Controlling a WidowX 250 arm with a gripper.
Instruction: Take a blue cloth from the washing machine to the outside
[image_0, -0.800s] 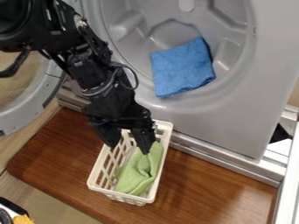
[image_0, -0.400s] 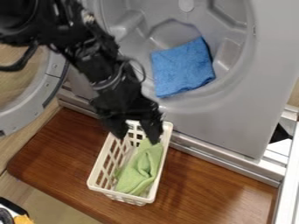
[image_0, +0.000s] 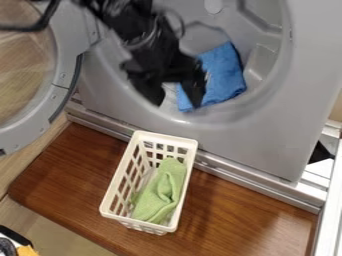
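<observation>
The black gripper hangs over the front of the washing machine's round opening, its two fingers spread apart with nothing between them. Behind and to the right of it, the folded blue cloth lies inside the drum opening. The right finger overlaps the cloth's left part in the view; whether they touch I cannot tell.
Below the machine, a white basket with a green cloth in it stands on a brown wooden board. The machine's round door stands open at the left. A white rail runs along the right edge.
The gripper has moved up from over the basket to the drum opening, now covering part of the blue cloth. Both cloths and the basket have stayed in place.
</observation>
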